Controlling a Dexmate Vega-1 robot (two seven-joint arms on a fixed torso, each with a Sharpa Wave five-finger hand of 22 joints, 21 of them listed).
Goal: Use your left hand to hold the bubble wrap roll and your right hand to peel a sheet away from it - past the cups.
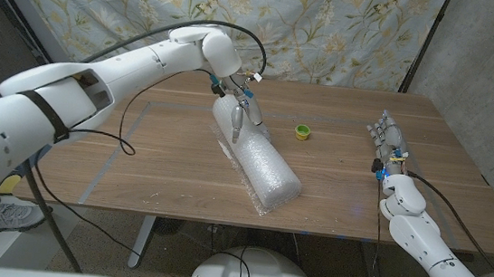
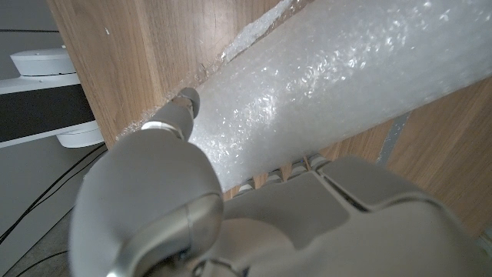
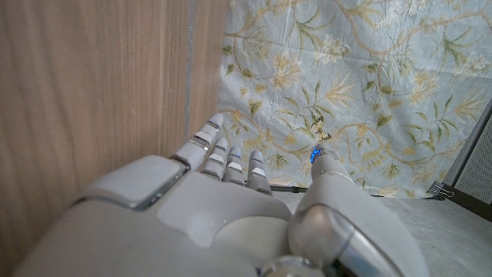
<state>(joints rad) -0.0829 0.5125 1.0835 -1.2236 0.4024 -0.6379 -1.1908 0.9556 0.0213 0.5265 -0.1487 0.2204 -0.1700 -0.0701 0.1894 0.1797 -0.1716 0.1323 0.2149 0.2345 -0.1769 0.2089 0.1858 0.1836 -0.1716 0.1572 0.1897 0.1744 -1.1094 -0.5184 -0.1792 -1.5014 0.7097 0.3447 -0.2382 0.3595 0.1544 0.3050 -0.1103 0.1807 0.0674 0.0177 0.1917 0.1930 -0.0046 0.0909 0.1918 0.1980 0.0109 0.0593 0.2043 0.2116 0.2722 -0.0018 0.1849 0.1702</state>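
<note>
Head view puts your left hand (image 1: 234,112) on the far end of the bubble wrap roll (image 1: 257,158), fingers draped over its top and open, not pressing down on it; whether they wrap fully around it you cannot tell. In the left wrist view that hand (image 2: 177,223) lies against the roll (image 2: 330,85), one fingertip (image 2: 187,98) touching the wrap beside the loose sheet edge on the wood.

Your right hand (image 1: 386,141) stands on its edge near the table's right side, at about three o'clock from the roll and well apart from it. Its fingers are straight and slightly apart, holding nothing; the right wrist view shows the hand (image 3: 223,200) the same way, fingers reaching toward the patterned cloth (image 3: 354,85).

You have one roll, lying at an angle near the middle of the wooden table (image 1: 135,164), its near end pointing to about five o'clock and close to the front edge. One small green-and-yellow ring-shaped thing (image 1: 302,132), perhaps a cup or a tape roll, sits at about two o'clock from the roll's middle, between roll and right hand; what it holds cannot be made out.

Bare wood lies to the roll's nine o'clock and between the ring and your right hand.
</note>
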